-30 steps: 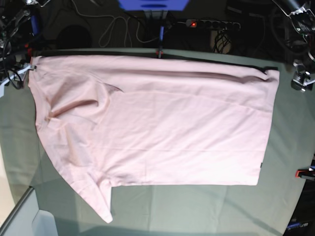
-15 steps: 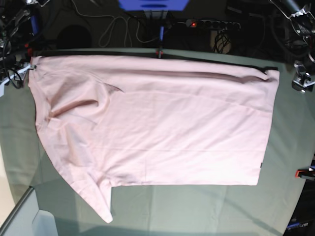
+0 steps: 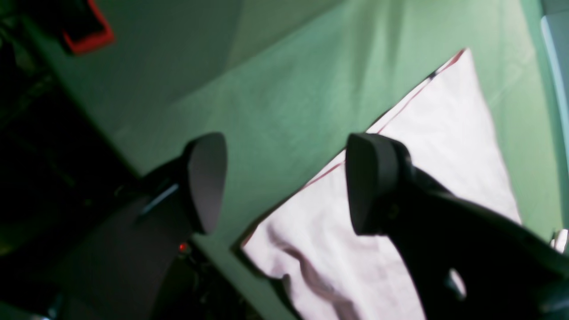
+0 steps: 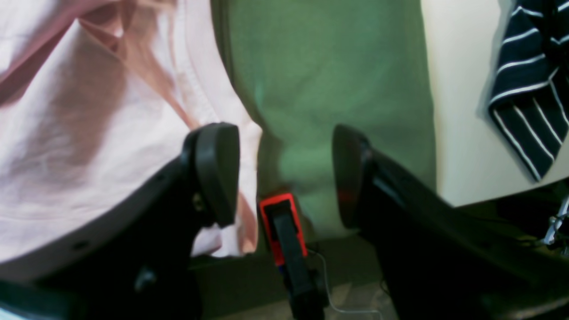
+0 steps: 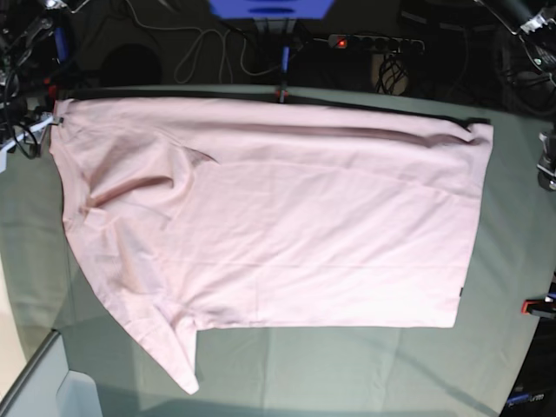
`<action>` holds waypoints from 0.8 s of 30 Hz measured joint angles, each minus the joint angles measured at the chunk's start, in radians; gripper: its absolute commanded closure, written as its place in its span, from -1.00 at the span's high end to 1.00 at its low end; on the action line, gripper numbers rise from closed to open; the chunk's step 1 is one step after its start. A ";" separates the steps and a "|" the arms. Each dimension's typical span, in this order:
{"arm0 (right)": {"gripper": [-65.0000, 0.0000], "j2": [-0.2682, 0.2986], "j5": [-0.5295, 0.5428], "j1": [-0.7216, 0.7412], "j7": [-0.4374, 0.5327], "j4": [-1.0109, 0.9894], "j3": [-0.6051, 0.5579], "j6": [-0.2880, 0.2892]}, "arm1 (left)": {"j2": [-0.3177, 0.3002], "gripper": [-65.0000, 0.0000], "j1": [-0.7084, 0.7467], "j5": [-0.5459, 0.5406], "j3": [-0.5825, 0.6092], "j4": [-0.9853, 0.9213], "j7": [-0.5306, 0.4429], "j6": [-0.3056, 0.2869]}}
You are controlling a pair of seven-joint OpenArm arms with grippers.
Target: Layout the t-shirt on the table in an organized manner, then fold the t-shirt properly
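Observation:
The pale pink t-shirt (image 5: 287, 234) lies spread across the grey-green table (image 5: 347, 365), plain side up, with its sleeves and collar at the left and its hem at the right. No lettering shows. My left gripper (image 3: 286, 182) hangs open above the table beside the shirt's hem corner (image 3: 444, 146), with nothing between its fingers. In the base view it shows only at the right edge (image 5: 547, 169). My right gripper (image 4: 282, 173) is open and empty too, over the table edge just past the shirt's collar end (image 4: 89, 111).
A red-orange clamp (image 4: 280, 226) sits on the table edge between my right fingers. Others are at the far edge (image 5: 281, 89) and the right edge (image 5: 539, 305). A power strip (image 5: 373, 42) and cables lie behind the table. A dark striped cloth (image 4: 529, 89) lies off the table.
My left gripper has slid toward the right edge of the base view and a little nearer, away from the shirt's far hem corner. The shirt and the right arm have not moved.

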 measured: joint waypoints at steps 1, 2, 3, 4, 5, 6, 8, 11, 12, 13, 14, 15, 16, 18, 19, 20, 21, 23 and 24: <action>0.03 0.000 0.000 0.000 0.000 0.000 0.000 0.000 | 0.001 0.27 0.000 0.000 0.000 0.010 0.000 0.000; 0.03 0.000 0.000 0.001 0.000 0.000 0.000 0.000 | 0.001 0.27 0.000 0.000 0.000 0.019 0.002 0.000; 0.04 -0.001 -0.002 0.007 -0.002 0.000 0.002 0.000 | 0.000 0.27 0.000 -0.001 0.000 0.024 0.002 0.000; 0.04 -0.001 -0.002 0.014 -0.004 0.000 0.009 0.000 | 0.001 0.27 -0.001 0.000 0.000 0.026 -0.001 0.000; 0.04 0.000 0.002 0.025 -0.003 0.000 0.023 0.000 | 0.001 0.27 -0.003 0.001 0.000 0.024 -0.001 0.000; 0.04 0.000 0.000 0.035 -0.001 0.000 0.037 0.000 | 0.001 0.27 -0.013 0.011 0.000 0.019 0.003 0.000; 0.07 0.000 0.000 0.047 0.000 0.000 0.051 0.000 | 0.000 0.27 -0.037 0.011 0.000 0.008 0.002 0.000; 0.14 0.000 -0.001 0.047 -0.001 0.000 0.051 0.000 | -0.002 0.27 -0.052 0.007 0.004 -0.027 -0.008 -0.002; 0.15 0.003 0.000 0.047 0.000 0.000 0.049 0.000 | -0.002 0.27 -0.057 0.011 0.003 -0.040 0.000 0.001; 0.15 0.009 0.000 0.047 -0.001 0.000 0.045 0.000 | -0.002 0.27 -0.063 0.019 0.003 -0.051 0.003 0.001; 0.16 0.011 0.000 0.052 -0.001 0.000 0.045 0.000 | -0.002 0.27 -0.072 0.020 0.002 -0.061 0.002 0.001; 0.16 0.014 -0.004 0.063 -0.004 0.000 0.048 0.000 | -0.003 0.27 -0.082 0.019 0.002 -0.069 -0.005 0.001; 0.16 0.017 -0.003 0.074 -0.006 0.000 0.048 0.000 | -0.004 0.27 -0.090 0.011 0.002 -0.077 -0.005 0.000; 0.16 0.020 0.000 0.090 0.001 -0.001 0.048 0.000 | -0.014 0.27 -0.108 0.008 0.004 -0.102 -0.003 0.001; 0.16 0.020 0.000 0.092 0.005 -0.001 0.048 0.000 | -0.017 0.27 -0.117 0.017 0.004 -0.116 -0.005 0.001; 0.16 0.023 0.000 0.091 0.003 -0.001 0.047 0.000 | -0.019 0.27 -0.126 0.018 0.003 -0.126 -0.006 0.001; 0.16 0.027 -0.002 0.087 0.001 -0.002 0.047 0.000 | -0.021 0.27 -0.133 0.018 0.004 -0.132 -0.005 0.001; 0.16 0.033 -0.003 0.082 -0.005 -0.002 0.048 0.000 | -0.022 0.27 -0.145 0.014 0.004 -0.140 -0.005 0.000; 0.16 0.033 -0.003 0.083 -0.004 -0.002 0.048 0.000 | -0.025 0.27 -0.147 0.010 0.004 -0.140 -0.004 0.000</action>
